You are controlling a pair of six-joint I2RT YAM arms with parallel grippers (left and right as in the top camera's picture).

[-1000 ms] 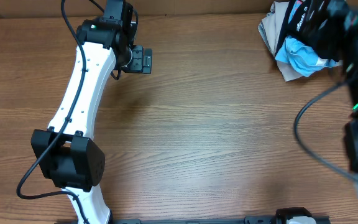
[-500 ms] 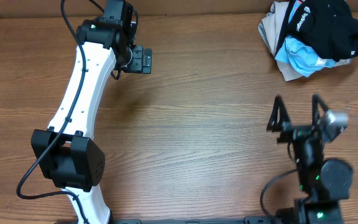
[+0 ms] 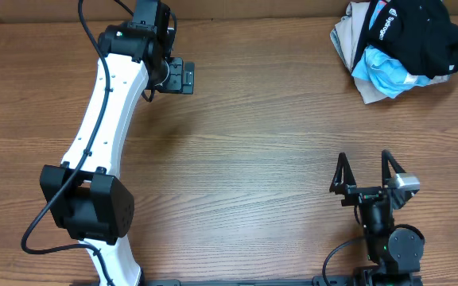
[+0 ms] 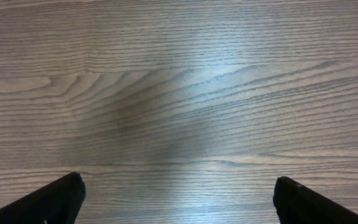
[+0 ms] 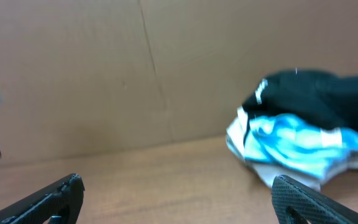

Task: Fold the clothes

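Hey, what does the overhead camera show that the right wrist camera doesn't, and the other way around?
Only overhead: the white left arm stretched toward the far edge, and the right arm's base at the near edge. Only right wrist: the face of the brown wall behind the wooden table, with a vertical seam. Both: that table, the open right gripper, and, in the far right corner, the black garment lying over the light-blue garment.

A crumpled light-blue garment [image 3: 384,70] lies against a beige garment [image 3: 345,36] at the far right corner of the wooden bench [image 3: 253,159].
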